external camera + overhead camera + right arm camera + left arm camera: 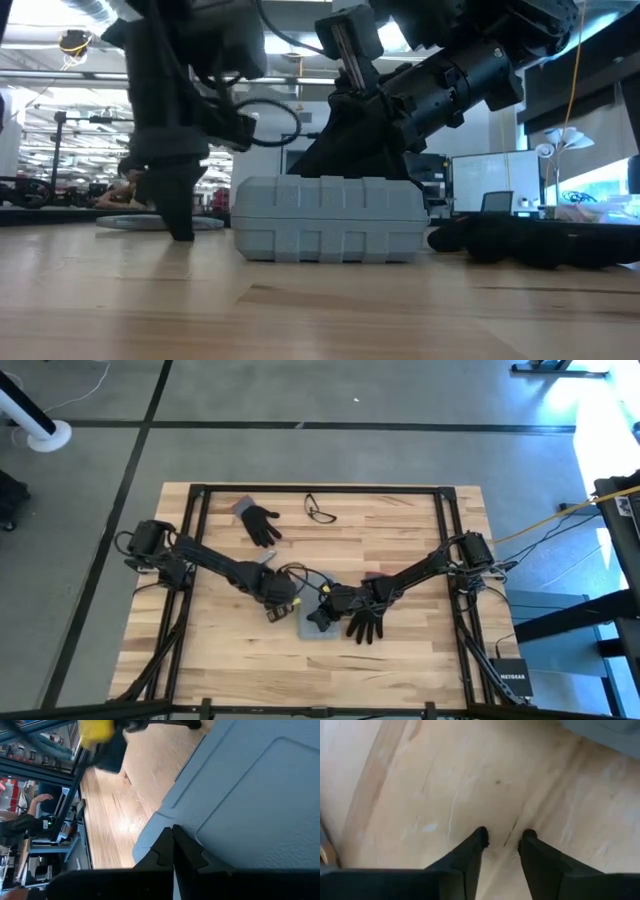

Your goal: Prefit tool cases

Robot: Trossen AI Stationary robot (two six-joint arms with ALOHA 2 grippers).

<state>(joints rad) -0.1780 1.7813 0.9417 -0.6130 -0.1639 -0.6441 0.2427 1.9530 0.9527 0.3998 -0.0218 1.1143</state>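
The blue-grey tool case (330,218) lies flat and closed on the wooden table, near its front middle (312,632). My right gripper (173,832) is shut and comes down onto the case's top from the table's right. My left gripper (504,837) stands open just left of the case (182,225), pointing down with its tips at the bare wood and nothing between them. A corner of the case (610,732) shows beyond its fingers. My right gripper lays its shut fingertips (165,845) on the case's flat top, close to one rounded edge (192,827). The fingers slant down from the table's right side. The case lies flat on the table under them.
One black glove (365,625) lies right beside the case on its right, also seen in the low view (530,240). A second black glove (262,525) and a pair of glasses (320,510) lie toward the far edge. A dark frame (200,495) borders the table.
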